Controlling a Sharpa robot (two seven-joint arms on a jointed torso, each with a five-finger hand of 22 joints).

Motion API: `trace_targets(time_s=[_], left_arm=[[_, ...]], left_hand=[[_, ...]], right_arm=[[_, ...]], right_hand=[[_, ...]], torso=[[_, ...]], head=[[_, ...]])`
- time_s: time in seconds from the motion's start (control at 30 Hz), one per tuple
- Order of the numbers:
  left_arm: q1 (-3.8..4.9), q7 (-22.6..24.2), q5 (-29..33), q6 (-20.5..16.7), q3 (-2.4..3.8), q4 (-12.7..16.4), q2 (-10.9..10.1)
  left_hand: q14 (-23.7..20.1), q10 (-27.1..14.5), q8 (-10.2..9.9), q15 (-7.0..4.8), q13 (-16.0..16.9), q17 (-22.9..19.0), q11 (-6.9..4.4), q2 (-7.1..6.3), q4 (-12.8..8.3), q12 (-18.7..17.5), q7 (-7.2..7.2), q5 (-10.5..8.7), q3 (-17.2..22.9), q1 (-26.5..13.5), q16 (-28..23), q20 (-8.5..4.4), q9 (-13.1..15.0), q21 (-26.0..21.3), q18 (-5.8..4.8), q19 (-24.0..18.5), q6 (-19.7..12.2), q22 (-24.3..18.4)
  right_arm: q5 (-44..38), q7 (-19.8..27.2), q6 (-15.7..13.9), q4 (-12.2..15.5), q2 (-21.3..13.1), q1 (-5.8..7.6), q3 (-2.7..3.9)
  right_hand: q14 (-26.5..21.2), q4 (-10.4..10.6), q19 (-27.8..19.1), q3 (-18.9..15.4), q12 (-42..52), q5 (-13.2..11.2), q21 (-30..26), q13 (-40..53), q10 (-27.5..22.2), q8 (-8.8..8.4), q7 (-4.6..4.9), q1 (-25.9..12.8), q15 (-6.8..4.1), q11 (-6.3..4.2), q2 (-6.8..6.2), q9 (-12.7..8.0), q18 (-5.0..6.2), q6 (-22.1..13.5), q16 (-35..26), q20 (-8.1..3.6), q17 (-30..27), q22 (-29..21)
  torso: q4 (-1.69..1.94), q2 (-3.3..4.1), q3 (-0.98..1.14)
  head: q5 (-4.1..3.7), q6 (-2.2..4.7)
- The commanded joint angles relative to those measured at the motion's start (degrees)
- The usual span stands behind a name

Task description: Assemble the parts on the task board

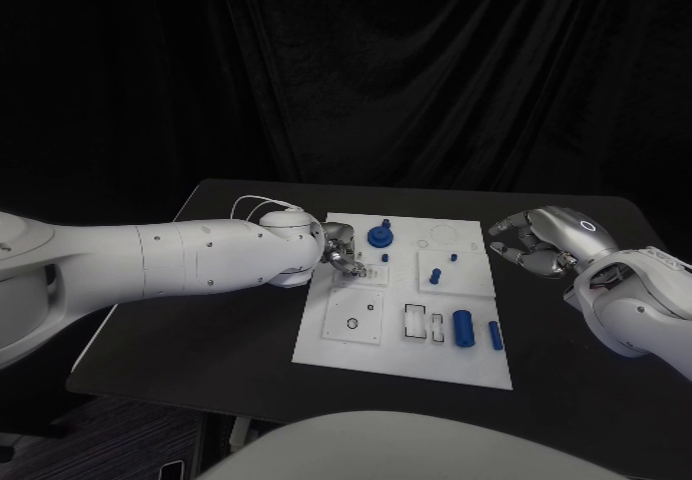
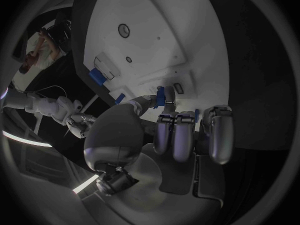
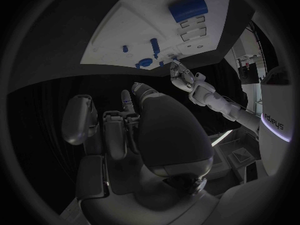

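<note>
The white task board [image 1: 325,345] lies mid-table. My left hand [image 1: 338,250] is over its near-left upper section, pinching a small blue part [image 2: 162,96] between thumb and a finger, close above a small oblong plate [image 1: 366,273]. On the board stand a blue round knob [image 1: 379,236] and two small blue pegs [image 1: 434,272] [image 1: 453,257]. A thick blue cylinder [image 1: 463,327] and a thinner one [image 1: 495,335] lie near the right edge. My right hand [image 1: 542,240] hovers beyond the board's right edge, fingers curled, holding nothing.
Two empty rectangular slots [image 1: 415,322] and a small round hole [image 1: 351,323] sit in the board's lower half. A ring outline [image 1: 443,235] marks the far right corner. Black table [image 1: 188,340] surrounds the board, and a white cable [image 1: 248,203] runs behind my left wrist.
</note>
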Motion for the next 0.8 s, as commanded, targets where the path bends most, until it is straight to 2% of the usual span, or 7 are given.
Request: trace_targets(time_s=[0.03, 0.33, 0.57, 0.8], left_arm=[[-0.09, -0.53, 7.85, -2.11, 0.04, 0.12, -0.33], [-0.09, -0.07, 10.20, -3.05, 0.04, -0.50, -0.24], [-0.10, 0.98, 10.55, -4.62, 0.04, -0.96, 0.19], [-0.21, 1.61, 10.61, -4.98, 0.03, -1.49, 0.80]], left_hand=[[5.95, 6.05, -0.27, 0.51, 15.09, 15.10, 0.42, 0.08, -1.22, 0.21, -0.03, -0.06, 1.58, -0.59, 0.38, 0.09, 0.08, -0.26, 1.01, -0.39, 0.40, 5.72], [5.95, 6.05, -0.47, 0.55, 15.09, 15.10, 0.46, 0.35, -0.37, 0.21, 0.02, -0.62, 1.20, -1.43, 0.38, 0.11, 0.48, -0.46, 1.07, -0.57, 0.49, 5.56], [5.95, 6.05, -0.55, 0.55, 15.09, 15.10, 0.47, 0.52, -0.10, 0.21, 0.02, -0.90, 1.06, -1.63, 0.38, 0.12, 0.59, -0.54, 1.10, -0.65, 0.52, 5.48], [5.95, 6.05, -0.57, 0.55, 15.09, 15.10, 0.46, 0.59, -0.10, 0.21, -0.01, -0.90, 1.09, -1.60, 0.38, 0.12, 0.61, -0.57, 1.11, -0.69, 0.52, 5.44]], right_arm=[[0.46, -0.78, 0.44, -0.02, -0.11, -0.14, 0.05], [0.50, -0.79, 0.49, -0.08, -0.12, -0.20, 0.05], [0.50, -0.82, 0.47, -0.09, -0.21, -0.25, 0.05], [0.50, -0.83, 0.46, -0.10, -0.26, -0.42, 0.05]], right_hand=[[4.35, -0.01, -0.28, 0.34, -0.31, 0.20, -0.17, 11.03, 2.77, -0.39, 0.10, 0.50, 0.44, 0.38, 0.29, -0.08, 0.97, 0.43, -0.20, 0.11, 11.27, 8.98], [4.31, -0.02, -0.31, 0.41, -0.36, 0.30, -0.26, 10.93, 2.69, -0.41, 0.11, 0.53, 0.45, 0.39, 0.30, -0.10, 0.98, 0.42, -0.28, 0.11, 11.18, 8.95], [4.29, -0.04, -0.35, 0.49, -0.40, 0.43, -0.36, 10.82, 2.60, -0.45, 0.12, 0.56, 0.45, 0.39, 0.31, -0.13, 1.00, 0.41, -0.32, 0.11, 11.13, 8.92], [4.28, -0.05, -0.35, 0.51, -0.40, 0.45, -0.37, 10.83, 2.61, -0.45, 0.12, 0.57, 0.45, 0.39, 0.31, -0.13, 1.00, 0.40, -0.34, 0.11, 11.11, 8.92]], torso=[[-0.10, 0.02, 0.00], [0.09, -0.03, 0.06], [0.01, -0.05, 0.00], [-0.23, -0.01, -0.04]], head=[[0.08, 0.01], [-0.27, 0.01], [-0.27, 0.01], [0.02, 0.01]])
